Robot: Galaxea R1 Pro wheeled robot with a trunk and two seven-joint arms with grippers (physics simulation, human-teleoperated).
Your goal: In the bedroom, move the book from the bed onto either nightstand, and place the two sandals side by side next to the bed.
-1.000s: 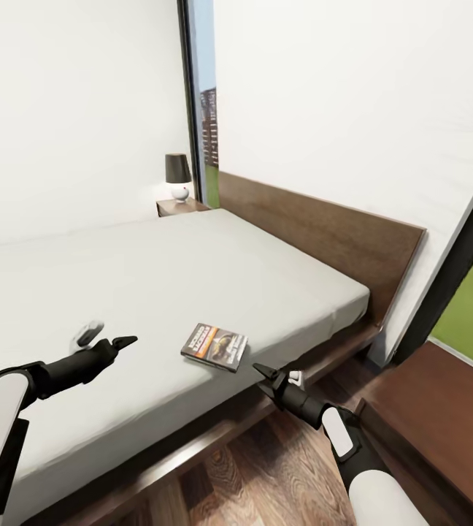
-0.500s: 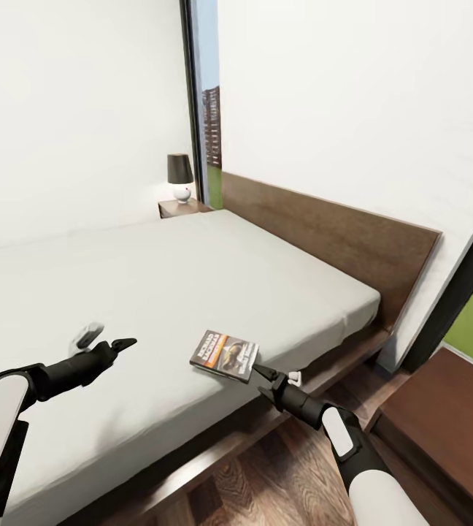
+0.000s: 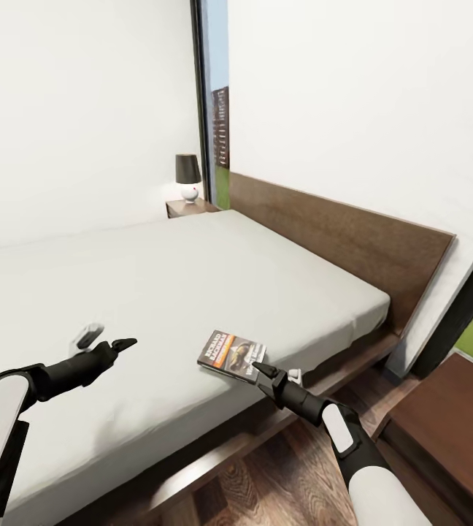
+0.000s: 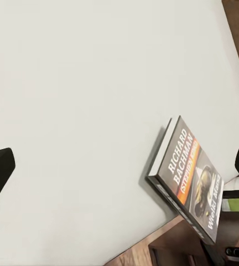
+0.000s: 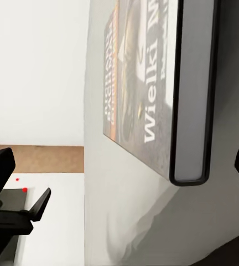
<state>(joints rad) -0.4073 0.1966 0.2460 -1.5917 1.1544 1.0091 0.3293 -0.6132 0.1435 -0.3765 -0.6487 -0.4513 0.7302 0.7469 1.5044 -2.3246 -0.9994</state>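
Over the mattress on the left, the left gripper [image 3: 125, 342] hovers with its fingers apart, holding nothing. Further right, the book [image 3: 231, 353] lies flat at the near edge of the bed [image 3: 193, 277] — the right gripper [image 3: 260, 369], also apart and empty, has come closer since a second ago and now nearly touches the book's corner, so a grasp looks ready to begin.

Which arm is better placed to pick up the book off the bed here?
The right. Its pincer is open at the near edge of the book, which lies at the bed's edge. The left pincer hovers over bare mattress, well apart from it.
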